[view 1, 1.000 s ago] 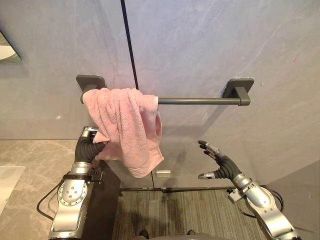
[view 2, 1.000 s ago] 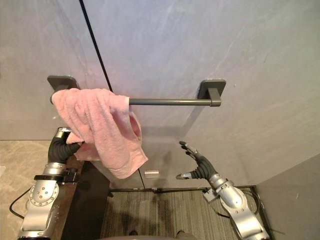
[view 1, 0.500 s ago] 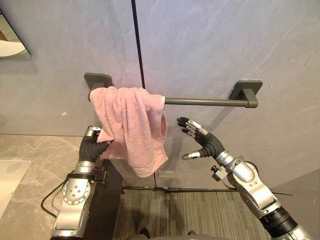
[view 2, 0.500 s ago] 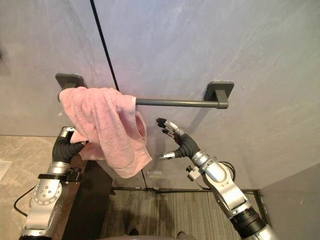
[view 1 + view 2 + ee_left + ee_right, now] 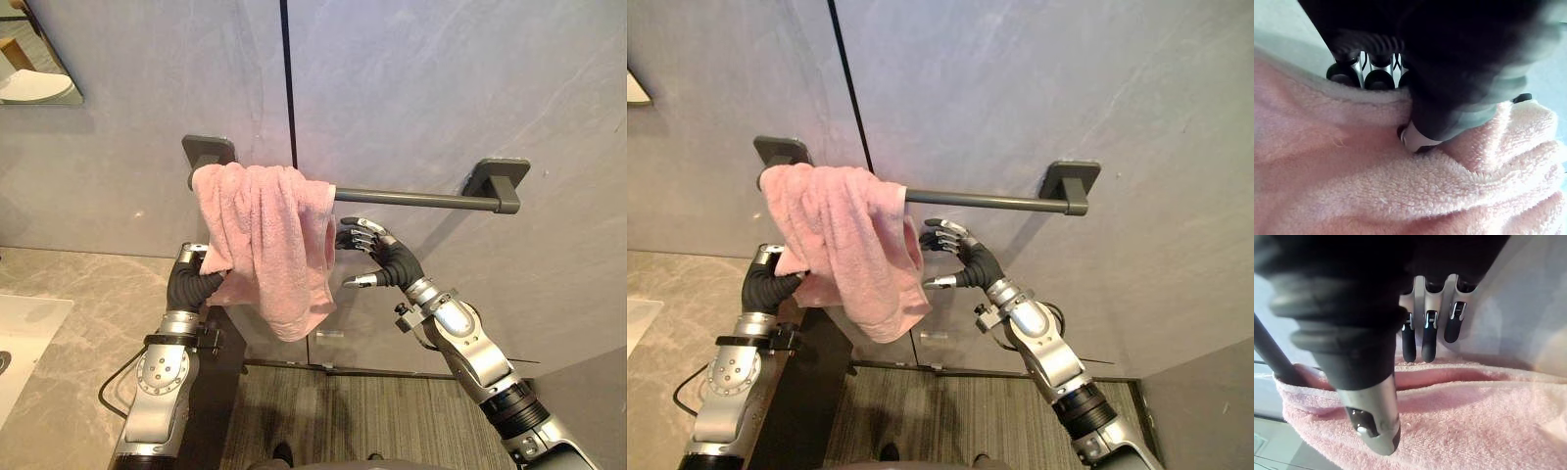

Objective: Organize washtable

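Pink terry is the story here. The towel [image 5: 265, 235] hangs over the dark grey bar [image 5: 411, 198] on the grey wall [image 5: 441, 88], but it's bunched in a rumpled heap at the bar's left end, right up against the bracket [image 5: 208, 149], and the bar's whole right stretch is bare.

The left hand [image 5: 188, 282] is in at the towel's lower left edge, and the left wrist view settles it. The thumb [image 5: 1415, 139] presses into the cloth from one side and the fingers [image 5: 1378, 81] curl behind the fold, so that's a firm pinch on the towel.

On the other side, the right hand [image 5: 390, 262] is at the towel's right edge, just below the bar. Its fingers [image 5: 1429, 333] reach behind the hem, fairly straight, with the thumb [image 5: 1371, 426] out in front. There's a clear gap between them: wide, nothing gripped yet.

Down at the left sit the marble counter [image 5: 88, 294] and the white basin [image 5: 24, 338].

Progress? I'd call the hanging done and the tidying not, because the towel is on the bar but crumpled and lopsided. What looks left is for the right hand to close on that edge and the two hands to draw the cloth out flat along the bar. Most of the counter is out of frame, so I can't judge that part.
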Controlling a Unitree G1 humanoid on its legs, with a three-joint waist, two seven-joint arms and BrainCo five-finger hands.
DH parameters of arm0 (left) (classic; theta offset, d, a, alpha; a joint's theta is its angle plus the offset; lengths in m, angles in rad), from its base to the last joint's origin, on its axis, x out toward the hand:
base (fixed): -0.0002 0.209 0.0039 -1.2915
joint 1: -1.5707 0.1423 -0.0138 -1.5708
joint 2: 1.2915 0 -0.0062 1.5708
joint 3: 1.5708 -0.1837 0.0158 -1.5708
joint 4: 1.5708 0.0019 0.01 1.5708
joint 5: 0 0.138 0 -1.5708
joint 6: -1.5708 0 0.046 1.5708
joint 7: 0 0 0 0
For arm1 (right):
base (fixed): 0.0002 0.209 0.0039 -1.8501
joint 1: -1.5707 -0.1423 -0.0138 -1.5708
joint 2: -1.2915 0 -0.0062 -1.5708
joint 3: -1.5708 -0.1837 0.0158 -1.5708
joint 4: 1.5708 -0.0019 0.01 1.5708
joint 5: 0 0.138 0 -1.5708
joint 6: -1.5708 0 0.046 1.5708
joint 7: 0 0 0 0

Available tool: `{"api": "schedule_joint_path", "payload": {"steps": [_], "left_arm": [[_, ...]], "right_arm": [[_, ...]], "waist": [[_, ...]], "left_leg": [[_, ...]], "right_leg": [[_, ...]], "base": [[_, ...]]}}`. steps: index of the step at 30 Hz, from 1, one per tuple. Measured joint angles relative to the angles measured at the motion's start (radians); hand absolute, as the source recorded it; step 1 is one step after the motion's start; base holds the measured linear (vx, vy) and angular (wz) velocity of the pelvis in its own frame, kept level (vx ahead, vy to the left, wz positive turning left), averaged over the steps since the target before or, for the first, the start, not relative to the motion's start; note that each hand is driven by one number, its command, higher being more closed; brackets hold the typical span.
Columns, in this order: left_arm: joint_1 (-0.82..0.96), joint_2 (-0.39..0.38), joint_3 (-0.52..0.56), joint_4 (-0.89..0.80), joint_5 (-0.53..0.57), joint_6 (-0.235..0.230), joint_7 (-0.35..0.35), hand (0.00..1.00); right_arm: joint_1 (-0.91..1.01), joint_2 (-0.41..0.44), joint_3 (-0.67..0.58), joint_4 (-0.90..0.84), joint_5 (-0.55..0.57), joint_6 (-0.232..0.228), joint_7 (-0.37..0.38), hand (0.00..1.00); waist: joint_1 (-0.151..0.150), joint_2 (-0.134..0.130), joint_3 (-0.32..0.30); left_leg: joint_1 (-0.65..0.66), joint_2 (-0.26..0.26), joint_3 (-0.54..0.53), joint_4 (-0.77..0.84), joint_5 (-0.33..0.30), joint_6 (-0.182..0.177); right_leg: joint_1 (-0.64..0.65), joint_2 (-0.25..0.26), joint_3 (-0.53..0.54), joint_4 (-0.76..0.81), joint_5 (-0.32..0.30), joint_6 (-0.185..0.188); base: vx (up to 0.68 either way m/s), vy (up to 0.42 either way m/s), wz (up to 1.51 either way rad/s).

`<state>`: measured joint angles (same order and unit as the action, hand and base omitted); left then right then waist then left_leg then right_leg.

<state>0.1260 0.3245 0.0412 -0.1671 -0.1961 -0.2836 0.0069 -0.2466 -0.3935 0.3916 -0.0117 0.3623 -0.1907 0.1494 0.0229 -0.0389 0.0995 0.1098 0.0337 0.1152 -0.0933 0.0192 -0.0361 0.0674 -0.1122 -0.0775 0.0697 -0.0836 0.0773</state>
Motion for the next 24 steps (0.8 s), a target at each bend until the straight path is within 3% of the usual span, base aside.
{"api": "schedule_joint_path", "payload": {"steps": [11, 12, 24], "left_arm": [[-0.007, -0.006, -0.001, 0.003, 0.000, 0.000, 0.001, 1.00], [-0.012, -0.007, -0.001, 0.003, 0.000, 0.000, 0.001, 1.00], [-0.022, -0.037, -0.008, 0.003, 0.001, 0.000, 0.001, 1.00]], "right_arm": [[-0.036, 0.033, 0.012, 0.035, 0.000, 0.000, 0.000, 0.00], [-0.040, 0.036, 0.014, 0.038, 0.000, 0.000, 0.000, 1.00], [-0.082, 0.067, 0.021, 0.072, 0.000, 0.001, -0.003, 1.00]], "waist": [[0.005, 0.000, 0.000], [0.005, 0.000, 0.000], [0.018, 0.000, 0.000]], "left_leg": [[0.000, 0.001, 0.000, 0.000, 0.003, -0.001], [0.000, 0.001, -0.001, 0.000, 0.004, -0.001], [-0.002, 0.001, -0.003, -0.001, 0.011, -0.001]], "right_leg": [[0.000, 0.000, 0.000, 0.000, 0.001, -0.001], [0.000, 0.000, -0.001, 0.000, 0.001, -0.001], [0.001, 0.001, -0.003, -0.002, 0.008, -0.004]], "base": [[-0.02, -0.010, 0.00], [0.00, 0.000, 0.00], [-0.02, -0.010, 0.00]]}}
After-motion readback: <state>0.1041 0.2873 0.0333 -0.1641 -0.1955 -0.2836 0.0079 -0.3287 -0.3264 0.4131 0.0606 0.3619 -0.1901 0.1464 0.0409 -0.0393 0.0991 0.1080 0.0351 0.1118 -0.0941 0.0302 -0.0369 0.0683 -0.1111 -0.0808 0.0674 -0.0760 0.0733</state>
